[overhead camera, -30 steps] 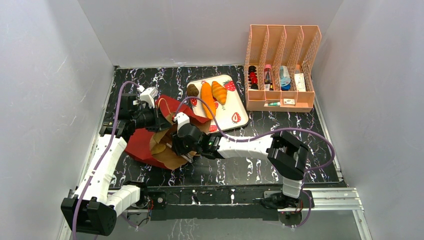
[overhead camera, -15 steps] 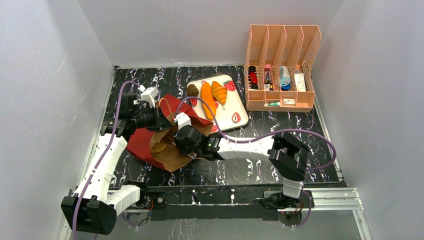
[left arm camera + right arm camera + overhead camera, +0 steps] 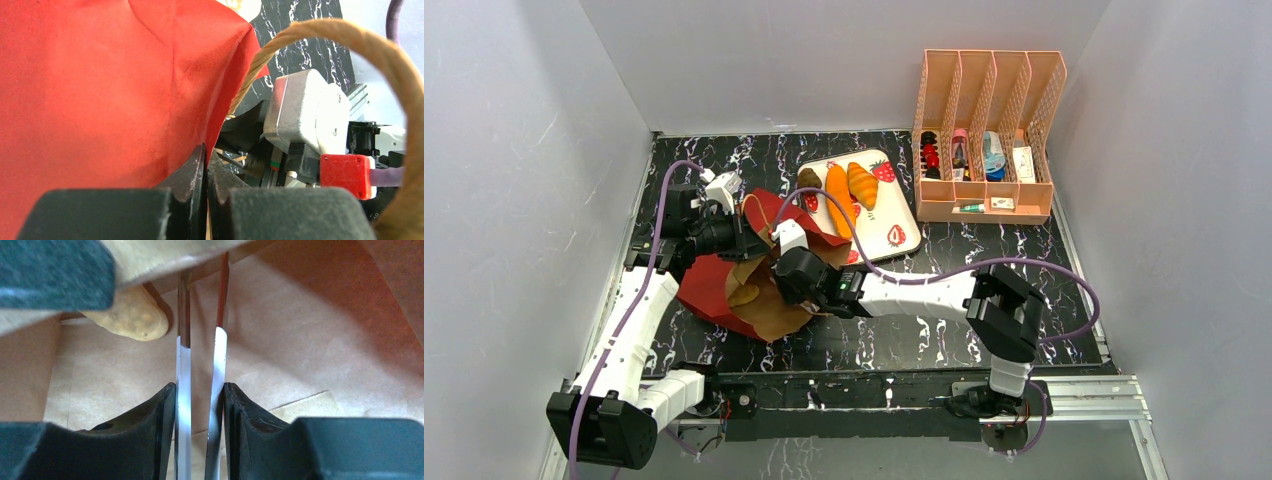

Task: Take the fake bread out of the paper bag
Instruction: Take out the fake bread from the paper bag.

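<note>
The paper bag (image 3: 707, 287) lies on its side, its red wall (image 3: 100, 90) filling the left wrist view beside a twine handle (image 3: 390, 65). My left gripper (image 3: 746, 240) (image 3: 206, 160) is shut on the bag's red rim, holding the mouth up. My right gripper (image 3: 774, 287) (image 3: 200, 390) reaches into the mouth, shut on metal tongs (image 3: 183, 370) whose two blades stand slightly apart and hold nothing. A tan piece of fake bread (image 3: 131, 316) (image 3: 744, 295) lies inside the bag (image 3: 300, 340), left of the tong tips. A dark roll (image 3: 809, 180), a baguette (image 3: 837, 197) and a croissant (image 3: 862, 185) rest on the strawberry tray (image 3: 896, 232).
A pink file organizer (image 3: 989, 75) with small items stands at the back right. White walls close in the black marble table (image 3: 984, 235) on three sides. The right arm's purple cable (image 3: 924, 275) arcs over the table's middle.
My right gripper has shifted slightly toward the back inside the bag mouth, and the bag's brown flap has moved a little with it. The left gripper holds where it was.
</note>
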Motion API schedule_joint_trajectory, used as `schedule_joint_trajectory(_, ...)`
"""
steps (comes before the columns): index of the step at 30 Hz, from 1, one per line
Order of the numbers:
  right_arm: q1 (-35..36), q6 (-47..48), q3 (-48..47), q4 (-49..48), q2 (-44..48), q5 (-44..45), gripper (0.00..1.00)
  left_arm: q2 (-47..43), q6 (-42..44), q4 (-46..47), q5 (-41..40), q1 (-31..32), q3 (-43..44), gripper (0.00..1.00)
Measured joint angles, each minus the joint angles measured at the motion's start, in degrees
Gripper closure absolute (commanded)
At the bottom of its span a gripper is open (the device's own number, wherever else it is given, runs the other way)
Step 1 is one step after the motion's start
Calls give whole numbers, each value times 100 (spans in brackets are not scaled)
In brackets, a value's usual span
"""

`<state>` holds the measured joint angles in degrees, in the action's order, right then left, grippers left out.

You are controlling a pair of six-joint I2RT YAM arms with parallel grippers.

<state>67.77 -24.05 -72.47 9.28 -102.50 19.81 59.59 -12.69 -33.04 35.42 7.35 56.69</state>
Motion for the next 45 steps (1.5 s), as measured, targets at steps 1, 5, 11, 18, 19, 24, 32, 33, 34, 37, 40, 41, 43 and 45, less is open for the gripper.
schedule_joint_trajectory(1,0,0,-44,-7,-37,-4,66,0,0,0,2,0,0,100)
schedule_joint_trajectory(5,2,0,-125,-72,-153,-20,65,0,-9,0,22,0,-2,100)
schedule_joint_trajectory(11,42,4,-345,-74,-442,50,64,0,-42,26,59,0,-28,100)
schedule_joint_trajectory(18,118,46,-743,-22,-835,437,66,-4,-72,146,-52,-26,-133,100)
schedule_joint_trajectory(19,122,57,-802,-17,-905,538,67,-2,-61,160,-83,-33,-144,100)
schedule_joint_trajectory(24,136,120,-1110,-22,-1207,979,83,0,-11,245,-269,-70,-153,100)
schedule_joint_trajectory(32,151,133,-1263,-26,-1366,1285,100,61,26,334,-354,-103,-153,100)
schedule_joint_trajectory(33,151,138,-1263,-26,-1368,1285,100,63,17,341,-363,-103,-153,100)
schedule_joint_trajectory(34,149,146,-1263,-26,-1368,1285,100,63,7,345,-376,-103,-153,100)
schedule_joint_trajectory(37,149,173,-1261,-26,-1368,1274,100,63,-61,354,-468,-83,-153,100)
schedule_joint_trajectory(40,144,240,-1259,0,-1335,1213,100,52,-173,407,-581,-55,-153,100)
schedule_joint_trajectory(41,133,264,-1259,22,-1314,1193,100,35,-227,433,-632,-37,-153,100)
schedule_joint_trajectory(43,120,306,-1239,98,-1239,1132,100,-20,-319,485,-721,-9,-153,100)
schedule_joint_trajectory(45,120,304,-1204,184,-1137,1069,100,-101,-424,560,-828,0,-153,100)
